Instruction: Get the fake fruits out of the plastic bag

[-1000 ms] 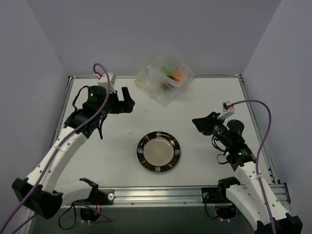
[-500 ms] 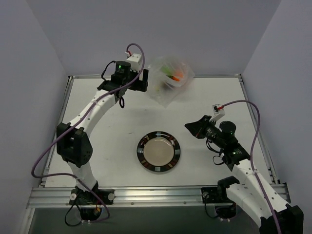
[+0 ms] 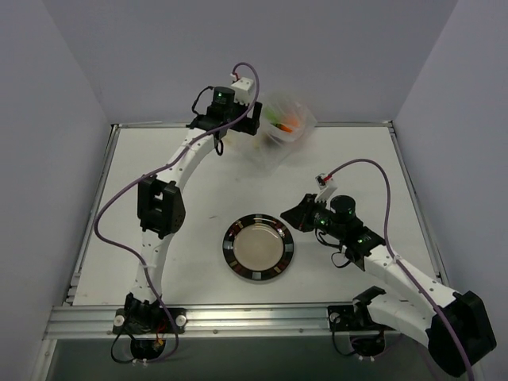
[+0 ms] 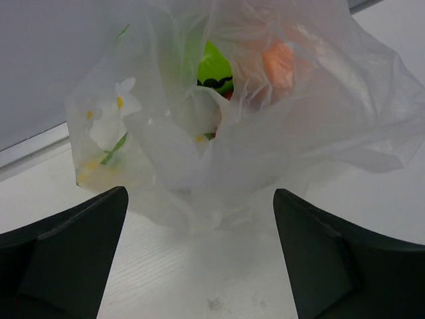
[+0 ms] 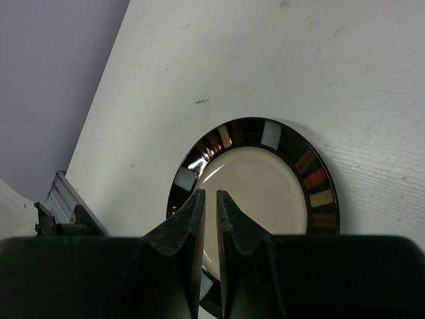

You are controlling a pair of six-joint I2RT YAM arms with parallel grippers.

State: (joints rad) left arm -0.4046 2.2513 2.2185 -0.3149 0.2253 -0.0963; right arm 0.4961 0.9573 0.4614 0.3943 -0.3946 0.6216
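Briefly, as I logged it from the remote desk:

Item 1. Clear, wrinkly thin-film plastic bag. It sat at the twelve o'clock edge of the white table, close to the back wall, bunched into a heap. Through the film I made out a glossy bright green fruit. At its two o'clock was a pale orange fruit. A dark red sliver under the green one may have been the third, but I could not be sure. All of it was inside the bag.

Item 2. Left gripper. Its black fingers were spread wide, empty, touching nothing that I could see. From its wrist camera the bag lay dead ahead at twelve o'clock, centred on the gap, with its gathered folds standing upright. The body of the bag ran wider, nine to three o'clock, than the gap itself. In the top view the gripper was just beside the bag, at its nine o'clock.

Item 3. Right gripper. Its fingers were nearly together with a thin slit between them, holding nothing. It hovered at the three o'clock side of the round dark-rimmed plate with coloured tiles, well apart from the bag.

Judgement: the left arm was by far the nearer, so I reckoned the next grasp was its to make, on the middle folds rather than the full width.
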